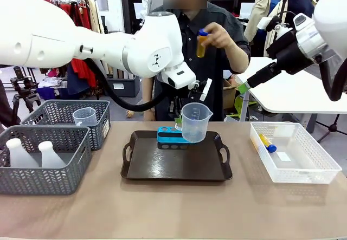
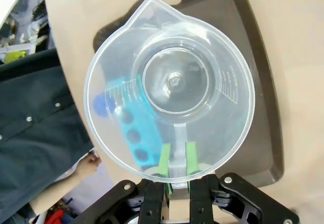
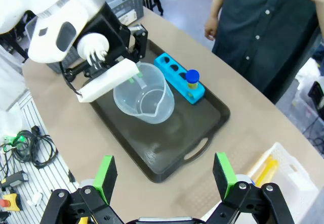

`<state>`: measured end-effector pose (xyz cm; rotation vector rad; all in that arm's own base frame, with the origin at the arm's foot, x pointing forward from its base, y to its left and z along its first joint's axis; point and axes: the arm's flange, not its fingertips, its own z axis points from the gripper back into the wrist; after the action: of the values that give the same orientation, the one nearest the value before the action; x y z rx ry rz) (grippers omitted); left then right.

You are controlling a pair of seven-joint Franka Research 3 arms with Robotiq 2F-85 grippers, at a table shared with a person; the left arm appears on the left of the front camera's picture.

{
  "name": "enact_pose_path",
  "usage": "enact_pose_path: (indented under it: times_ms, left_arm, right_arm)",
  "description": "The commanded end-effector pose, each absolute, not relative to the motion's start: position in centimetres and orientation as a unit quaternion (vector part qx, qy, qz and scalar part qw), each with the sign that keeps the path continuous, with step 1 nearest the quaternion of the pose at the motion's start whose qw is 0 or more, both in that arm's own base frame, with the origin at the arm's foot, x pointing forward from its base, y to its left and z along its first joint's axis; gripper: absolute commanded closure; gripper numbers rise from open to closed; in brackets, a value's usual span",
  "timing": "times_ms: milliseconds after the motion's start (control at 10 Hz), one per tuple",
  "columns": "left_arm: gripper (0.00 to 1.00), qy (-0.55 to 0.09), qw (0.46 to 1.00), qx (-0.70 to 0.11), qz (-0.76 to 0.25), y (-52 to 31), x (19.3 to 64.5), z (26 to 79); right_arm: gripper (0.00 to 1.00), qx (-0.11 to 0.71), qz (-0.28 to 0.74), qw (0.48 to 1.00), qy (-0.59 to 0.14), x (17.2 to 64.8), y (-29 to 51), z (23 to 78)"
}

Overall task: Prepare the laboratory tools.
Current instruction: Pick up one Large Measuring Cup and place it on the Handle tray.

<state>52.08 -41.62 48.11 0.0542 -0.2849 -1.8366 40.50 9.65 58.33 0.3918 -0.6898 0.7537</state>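
My left gripper (image 2: 175, 159) is shut on the handle of the clear measuring beaker (image 2: 172, 87), which hangs just above the dark tray (image 1: 176, 167). Under the beaker's far side, the small blue rack (image 1: 169, 137) sits on the tray with one blue-capped tube (image 3: 192, 78) standing in an end hole. The person holds another tube of yellow liquid (image 1: 201, 43) up at chest height. A third tube (image 1: 267, 142) lies in the white basket (image 1: 309, 169). My right gripper (image 3: 164, 176) is open, high above the table's right side. Two white flasks (image 1: 19, 153) stand in the near grey basket.
At the left stand two grey baskets; the far one (image 1: 40, 115) holds a second clear beaker (image 1: 84, 115). The person stands right behind the tray. Bare tabletop lies in front of the tray and between the tray and the white basket.
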Motion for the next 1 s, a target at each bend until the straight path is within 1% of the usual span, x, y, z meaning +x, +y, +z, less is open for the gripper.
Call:
enact_pose_path:
  times_ms: [0, 200, 300, 500, 900]
  left_arm:
    - [1.00, -0.120, 0.595, 0.005, -0.795, -42.4, 53.6, 45.7]
    - [1.00, -0.117, 0.586, 0.002, -0.802, -43.3, 54.4, 44.0]
    - [1.00, -0.104, 0.584, -0.005, -0.805, -43.8, 54.7, 42.9]
    - [1.00, -0.084, 0.591, -0.012, -0.802, -44.3, 55.4, 40.7]
    - [1.00, -0.064, 0.607, -0.024, -0.791, -44.0, 56.1, 38.0]
  right_arm:
    - [0.00, 0.193, 0.358, 0.852, -0.329, 40.5, 9.6, 58.4]
    - [0.00, 0.193, 0.358, 0.852, -0.329, 40.5, 9.6, 58.4]
    - [0.00, 0.193, 0.358, 0.852, -0.329, 40.5, 9.6, 58.4]
    - [0.00, 0.193, 0.358, 0.852, -0.329, 40.5, 9.6, 58.4]
    - [0.00, 0.193, 0.358, 0.852, -0.329, 40.5, 9.6, 58.4]
